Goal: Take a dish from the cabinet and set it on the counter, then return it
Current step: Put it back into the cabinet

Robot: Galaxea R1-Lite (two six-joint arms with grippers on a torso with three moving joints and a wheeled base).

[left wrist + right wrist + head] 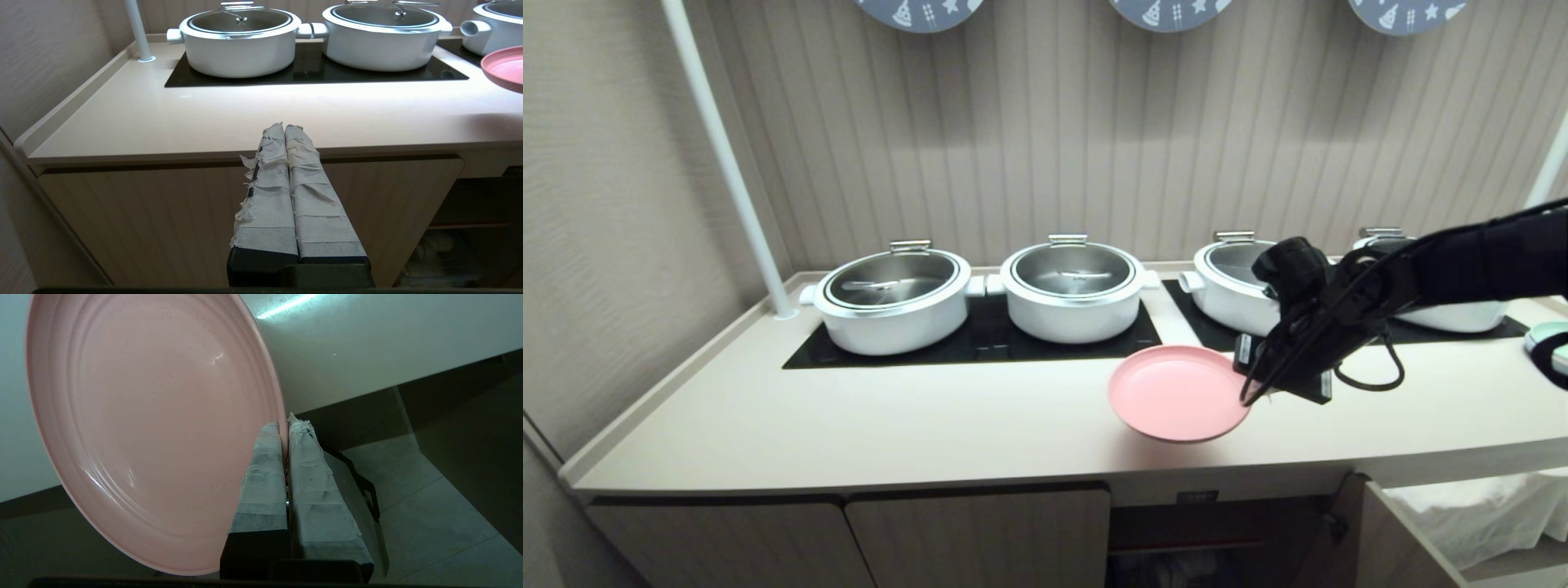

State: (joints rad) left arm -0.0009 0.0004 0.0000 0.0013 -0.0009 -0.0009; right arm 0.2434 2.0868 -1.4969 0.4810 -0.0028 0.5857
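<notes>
A: Status? Where's the pink plate (1176, 392)?
B: Out of cabinet (1217, 531). Right tool (1248, 398) clamped on its rim, plate hangs above desk (849, 425) front edge, lifted again.
A: Left tool (286, 130)?
B: Tips together, empty, parked below desk edge. Remaining: return.

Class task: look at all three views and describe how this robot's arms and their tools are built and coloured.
The right arm is black, with loose black cables looping beside its wrist. Each tool, right tool and left tool, has two long, flat black fingers wrapped in frayed whitish tape. Small white labels show on the right tool.
</notes>
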